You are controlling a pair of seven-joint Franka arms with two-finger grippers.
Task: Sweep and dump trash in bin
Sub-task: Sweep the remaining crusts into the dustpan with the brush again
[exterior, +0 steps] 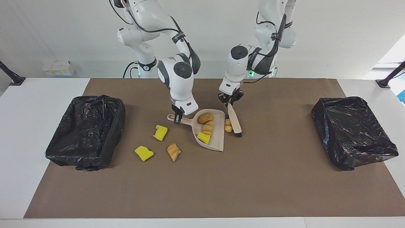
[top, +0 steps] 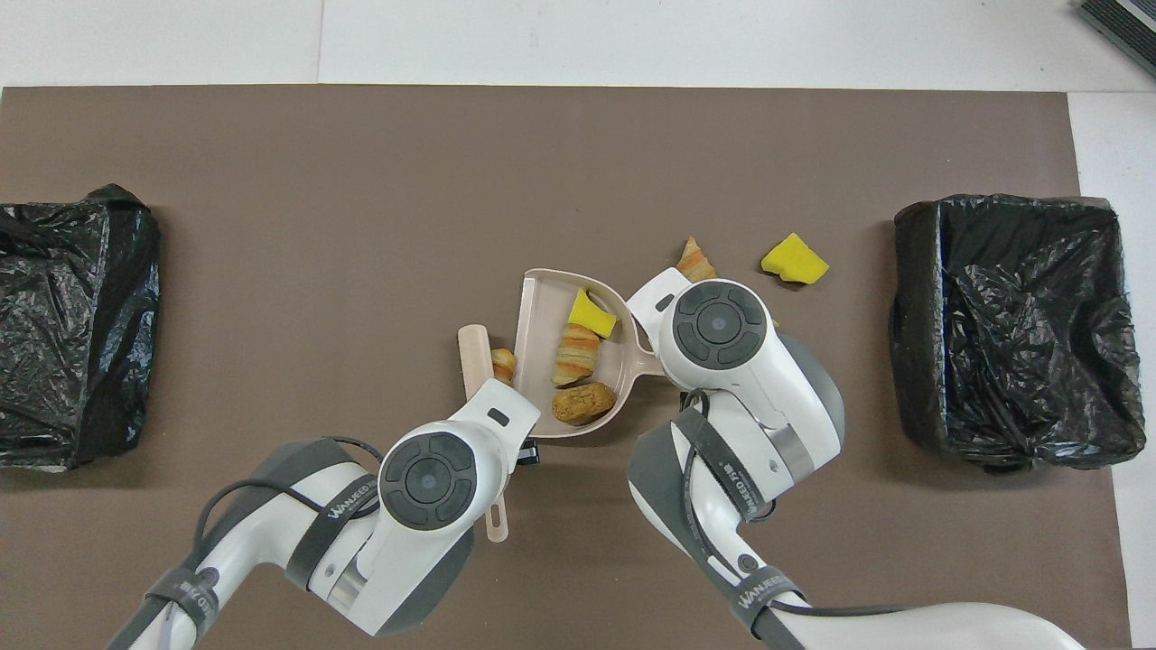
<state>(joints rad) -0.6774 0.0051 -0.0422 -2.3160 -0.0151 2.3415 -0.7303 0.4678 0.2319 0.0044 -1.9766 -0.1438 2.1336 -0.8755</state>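
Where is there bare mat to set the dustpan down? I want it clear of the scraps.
Bare mat borders each bin on its inner side, and fills the strip farthest from the robots. It is crowded mid-table: the dustpan, the brush, the right gripper, the left gripper and loose scraps.

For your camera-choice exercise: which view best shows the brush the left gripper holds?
The facing view: the brush shows from the left gripper down to its tip beside the dustpan. Overhead, the left arm hides most of it; only its ends show.
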